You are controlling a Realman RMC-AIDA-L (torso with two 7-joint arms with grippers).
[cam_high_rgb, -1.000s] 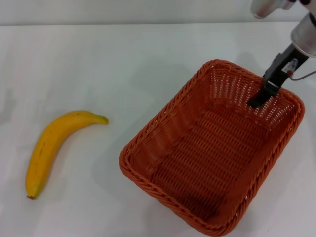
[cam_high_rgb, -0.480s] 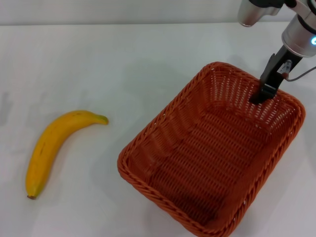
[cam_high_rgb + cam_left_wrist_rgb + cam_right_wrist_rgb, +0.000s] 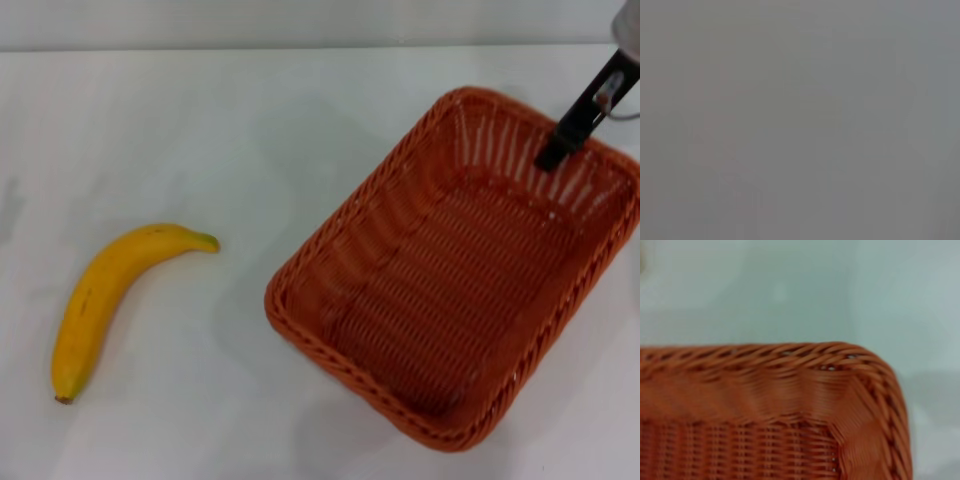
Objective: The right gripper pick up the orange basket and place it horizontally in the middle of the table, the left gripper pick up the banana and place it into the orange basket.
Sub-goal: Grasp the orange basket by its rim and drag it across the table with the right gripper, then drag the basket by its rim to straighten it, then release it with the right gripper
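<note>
- The banana (image 3: 113, 299) lies on the left part of the table (image 3: 250, 120), curved, stem end pointing toward the middle. It has not moved over the last second and nothing is near it.
- The left gripper is not in the head view, and its wrist camera shows only a flat grey field, so its state is out of sight. Judging by that, the banana step has not begun.
- The orange basket (image 3: 455, 270) has shifted: compared with a second ago it sits farther right and farther from the robot, its near-left corner has swung away from the banana, and it looks tilted, probably partly lifted.
- The right gripper (image 3: 560, 150) has moved up and to the right with the basket, clamped on its far wall, one finger (image 3: 553, 153) showing inside.
- The basket is still skewed and right of centre; it needs turning and carrying toward the middle.
</note>
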